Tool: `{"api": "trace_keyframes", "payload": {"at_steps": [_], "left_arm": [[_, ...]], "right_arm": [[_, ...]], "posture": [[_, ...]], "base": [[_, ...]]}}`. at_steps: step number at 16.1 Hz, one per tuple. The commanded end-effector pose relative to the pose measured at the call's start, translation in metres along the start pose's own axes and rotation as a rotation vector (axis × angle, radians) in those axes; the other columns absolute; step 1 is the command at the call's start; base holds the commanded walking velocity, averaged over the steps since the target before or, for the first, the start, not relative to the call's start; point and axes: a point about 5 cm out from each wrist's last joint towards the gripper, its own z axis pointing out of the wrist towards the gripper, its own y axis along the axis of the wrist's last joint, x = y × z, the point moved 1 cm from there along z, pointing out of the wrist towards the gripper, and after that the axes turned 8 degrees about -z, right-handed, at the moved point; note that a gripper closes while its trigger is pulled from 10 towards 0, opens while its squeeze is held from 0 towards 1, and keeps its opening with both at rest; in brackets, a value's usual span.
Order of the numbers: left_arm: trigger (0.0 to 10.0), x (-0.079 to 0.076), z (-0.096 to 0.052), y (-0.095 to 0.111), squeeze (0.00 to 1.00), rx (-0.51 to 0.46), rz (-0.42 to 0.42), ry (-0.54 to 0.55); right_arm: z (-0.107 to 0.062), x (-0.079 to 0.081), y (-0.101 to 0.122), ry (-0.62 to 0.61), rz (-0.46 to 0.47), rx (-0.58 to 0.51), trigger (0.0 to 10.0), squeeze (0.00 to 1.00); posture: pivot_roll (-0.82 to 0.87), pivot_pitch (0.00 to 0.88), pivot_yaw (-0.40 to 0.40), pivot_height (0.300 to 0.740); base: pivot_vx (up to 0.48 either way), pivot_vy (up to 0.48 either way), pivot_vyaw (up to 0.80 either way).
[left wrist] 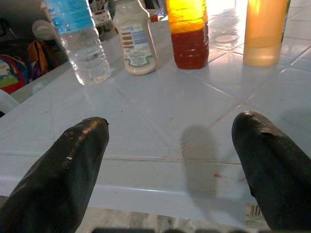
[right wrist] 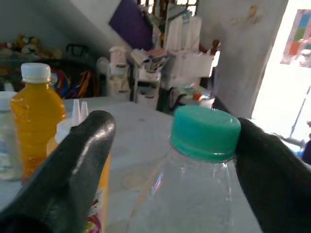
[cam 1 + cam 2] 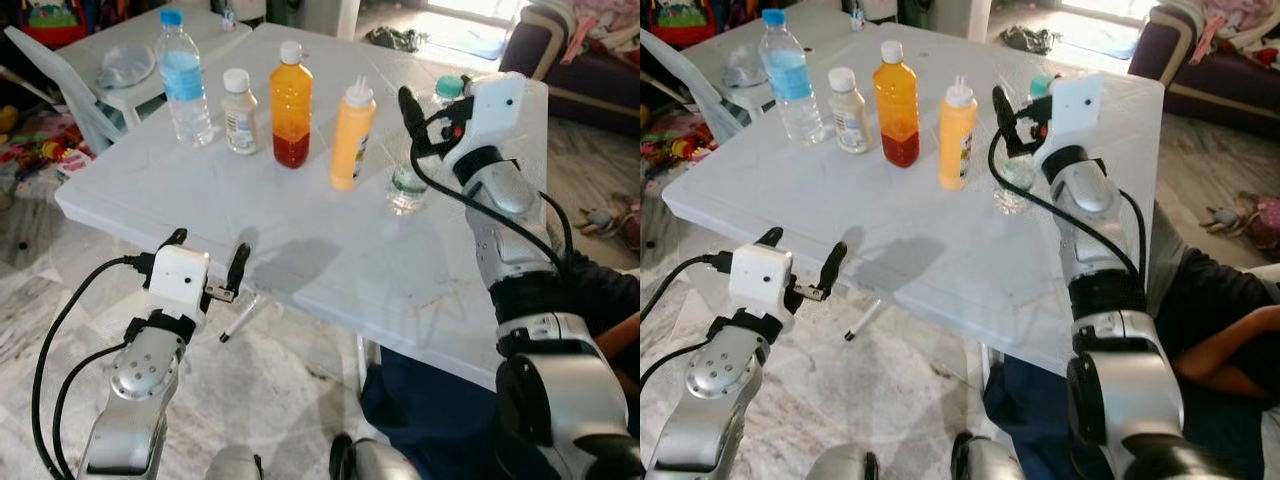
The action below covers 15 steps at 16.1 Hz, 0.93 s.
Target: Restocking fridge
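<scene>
A clear bottle with a green cap (image 2: 206, 133) is seen standing upright toward the right edge of the white desk (image 3: 330, 260), roughly midway along that edge. The right gripper (image 2: 175, 160) is raised at cap height with its two black fingers spread to either side of the cap; one finger appears to lie against the cap's side, the other stands apart from it, so the bottle is not clamped. Just beside this bottle, toward the desk's middle, a yellow squeeze bottle (image 3: 352, 135) with a white nozzle is placed. Further toward the left edge, a row is formed by an orange juice bottle (image 3: 291, 103) with a white cap, a small cream-coloured bottle (image 3: 239, 111) with a white lid, and a clear water bottle (image 3: 185, 77) with a blue cap and blue label. All are upright and set apart from one another.

The left gripper (image 3: 207, 263) is held low at the near edge of the desk, its fingers spread wide and closed on nothing. A small white side table (image 3: 150, 60) is seen beyond the desk's far left corner, and a dark sofa (image 3: 585, 60) beyond its far right corner.
</scene>
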Motion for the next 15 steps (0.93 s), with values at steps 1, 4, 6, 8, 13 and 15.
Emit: {"api": "trace_keyframes", "payload": {"at_steps": [1,4,6,8,13,15], "left_arm": [[10.0,-0.0010,0.0013,0.0026,0.00,-0.003,0.004,-0.016],[10.0,-0.0015,0.0012,0.0028,0.00,-0.002,0.006,-0.017],[10.0,-0.0019,0.0016,0.0018,0.00,0.002,0.005,-0.018],[10.0,-0.0032,0.0019,0.0010,0.00,0.007,0.004,-0.025],[10.0,-0.0049,0.0028,-0.0001,0.00,0.014,0.003,-0.035],[10.0,-0.0067,0.0027,-0.0016,0.00,0.025,0.008,-0.049]], "right_arm": [[0.0055,-0.0017,0.0089,0.005,0.012,-0.032,0.0,0.00],[0.0078,-0.0009,0.0101,0.011,0.015,-0.037,0.0,0.00],[0.0079,-0.0030,0.0100,0.004,0.031,-0.035,0.0,0.00],[0.0086,-0.0060,0.0114,-0.005,0.051,-0.034,0.0,0.00],[0.0073,-0.0044,0.0144,0.008,0.072,-0.016,0.3,0.00],[0.0050,-0.0033,0.0119,0.018,0.064,0.019,0.2,0.00]], "posture": [[0.18,0.122,-0.021,0.740],[0.18,0.123,-0.023,0.740],[0.17,0.124,-0.023,0.740],[0.17,0.124,-0.023,0.740],[0.16,0.123,-0.024,0.740],[0.16,0.121,-0.026,0.740]], "base": [[0.000,0.000,0.00],[0.000,0.000,0.00],[0.000,0.000,0.00],[0.000,0.000,0.00],[0.000,0.000,0.00],[0.000,0.000,0.00]]}}
